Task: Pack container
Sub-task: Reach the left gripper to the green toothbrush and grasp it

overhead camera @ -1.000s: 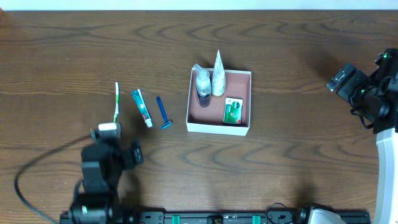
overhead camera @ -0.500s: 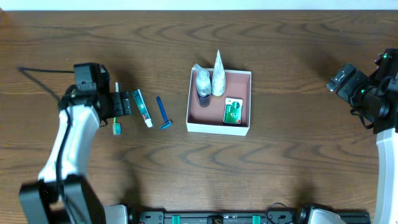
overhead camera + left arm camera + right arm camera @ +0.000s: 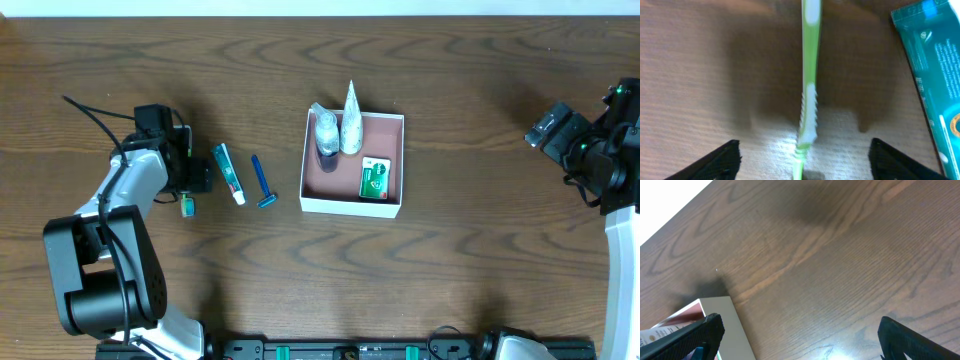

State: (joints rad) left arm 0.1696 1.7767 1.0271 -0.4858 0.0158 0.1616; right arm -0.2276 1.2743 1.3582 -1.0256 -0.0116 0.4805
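Note:
The container [image 3: 350, 207] is a square white box with a pinkish-brown inside at table centre. It holds a clear bottle [image 3: 326, 132], a white tube [image 3: 350, 120] and a green packet [image 3: 375, 178]. Left of it lie a blue razor [image 3: 263, 183], a teal toothpaste tube [image 3: 228, 172] and a green toothbrush [image 3: 187, 207]. My left gripper [image 3: 190, 172] is open right over the toothbrush. In the left wrist view the toothbrush [image 3: 809, 100] runs between the spread fingers [image 3: 715, 162], with the toothpaste tube [image 3: 935, 75] at right. My right gripper [image 3: 542, 130] is open and empty at far right.
The right wrist view shows bare dark wood and one corner of the container [image 3: 725, 325] at lower left. The left arm's black cable [image 3: 95, 115] loops over the table at left. The table's far edge shows white at the top.
My left arm has moved across the table and come down over the toothbrush with its fingers either side of it. The right arm has not moved.

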